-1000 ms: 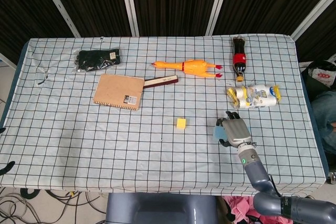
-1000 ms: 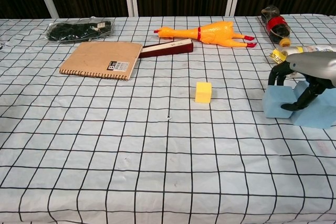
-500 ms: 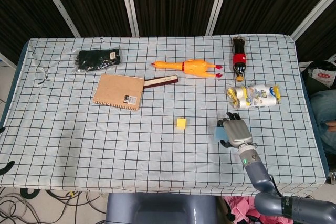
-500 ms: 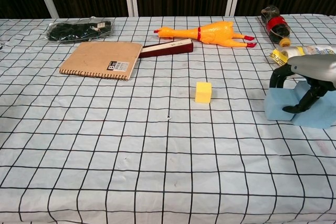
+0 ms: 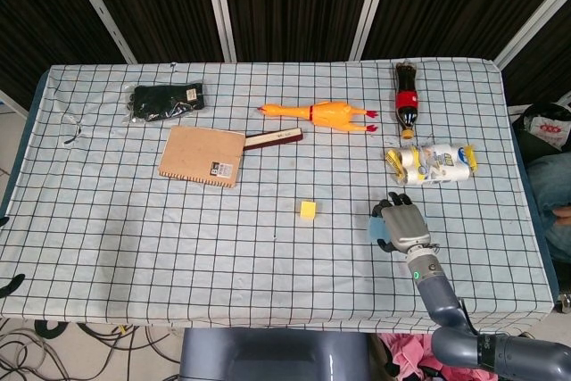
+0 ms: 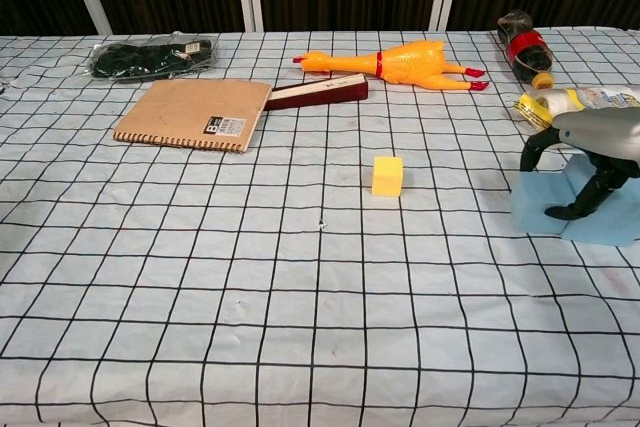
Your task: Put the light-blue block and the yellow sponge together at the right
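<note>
Tablecloth [image 5: 107,220]: right hand [image 5: 403,226] grips light-blue block [image 6: 590,215], sponge [image 6: 387,175] apart.

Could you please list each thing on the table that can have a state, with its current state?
light-blue block: on the cloth at the right, gripped by the right robot hand.
yellow sponge: upright at mid-table, untouched, apart from the block.
cola bottle: lying down, capped.
notebook: closed, flat.
rubber chicken: lying on its side.
white and yellow packet: lying flat.
black pouch: lying flat.
</note>
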You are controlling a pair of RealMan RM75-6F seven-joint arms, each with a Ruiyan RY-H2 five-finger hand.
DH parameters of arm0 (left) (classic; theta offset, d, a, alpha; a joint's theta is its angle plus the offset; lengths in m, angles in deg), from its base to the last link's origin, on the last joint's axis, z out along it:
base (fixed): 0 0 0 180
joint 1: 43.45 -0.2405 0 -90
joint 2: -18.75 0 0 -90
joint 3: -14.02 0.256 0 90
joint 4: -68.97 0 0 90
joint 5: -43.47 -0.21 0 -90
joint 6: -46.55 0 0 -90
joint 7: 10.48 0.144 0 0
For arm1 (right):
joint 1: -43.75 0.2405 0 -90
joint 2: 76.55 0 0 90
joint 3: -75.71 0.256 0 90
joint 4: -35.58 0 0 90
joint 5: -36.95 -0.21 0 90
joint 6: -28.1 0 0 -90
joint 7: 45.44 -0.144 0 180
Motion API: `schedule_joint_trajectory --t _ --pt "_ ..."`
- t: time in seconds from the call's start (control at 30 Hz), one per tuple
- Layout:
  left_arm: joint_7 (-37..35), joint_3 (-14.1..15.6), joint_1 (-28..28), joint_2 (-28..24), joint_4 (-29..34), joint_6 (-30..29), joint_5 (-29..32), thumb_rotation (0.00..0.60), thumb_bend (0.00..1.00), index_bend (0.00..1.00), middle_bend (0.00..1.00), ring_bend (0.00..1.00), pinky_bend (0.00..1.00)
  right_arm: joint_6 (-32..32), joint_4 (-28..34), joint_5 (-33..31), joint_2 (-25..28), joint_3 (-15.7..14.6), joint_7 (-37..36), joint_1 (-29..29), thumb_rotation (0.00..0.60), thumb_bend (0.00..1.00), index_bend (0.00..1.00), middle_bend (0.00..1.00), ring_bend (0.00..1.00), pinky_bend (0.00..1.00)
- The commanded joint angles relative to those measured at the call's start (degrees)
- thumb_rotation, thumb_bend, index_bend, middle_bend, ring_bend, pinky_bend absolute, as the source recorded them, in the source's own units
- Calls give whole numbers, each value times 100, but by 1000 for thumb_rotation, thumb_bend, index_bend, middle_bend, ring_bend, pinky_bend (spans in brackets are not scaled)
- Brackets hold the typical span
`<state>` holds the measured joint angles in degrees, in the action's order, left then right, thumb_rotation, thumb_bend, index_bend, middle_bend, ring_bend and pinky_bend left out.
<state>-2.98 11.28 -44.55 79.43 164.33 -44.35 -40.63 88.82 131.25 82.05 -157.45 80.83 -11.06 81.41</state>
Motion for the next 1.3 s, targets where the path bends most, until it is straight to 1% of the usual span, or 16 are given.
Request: schedule_joint_trajectory --t 0.03,0.47,0.9,1.3 --pt "-2 1 -2 -2 1 -2 0 600 34 168 55 0 0 3 -5 -7 -3 -2 5 4 600 306 368 220 64 92" --pt "2 -2 -3 -4 5 1 5 600 33 168 55 0 0 -16 -28 -23 -29 -23 -16 7 600 292 294 168 60 91" --pt "19 -8 -3 2 5 0 14 600 34 168 55 0 0 11 45 -58 33 -65 29 -9 600 289 284 127 57 91" --pt "25 -6 -8 -1 11 -6 13 600 34 168 55 0 0 53 144 -118 56 -96 143 10 600 289 257 93 44 91"
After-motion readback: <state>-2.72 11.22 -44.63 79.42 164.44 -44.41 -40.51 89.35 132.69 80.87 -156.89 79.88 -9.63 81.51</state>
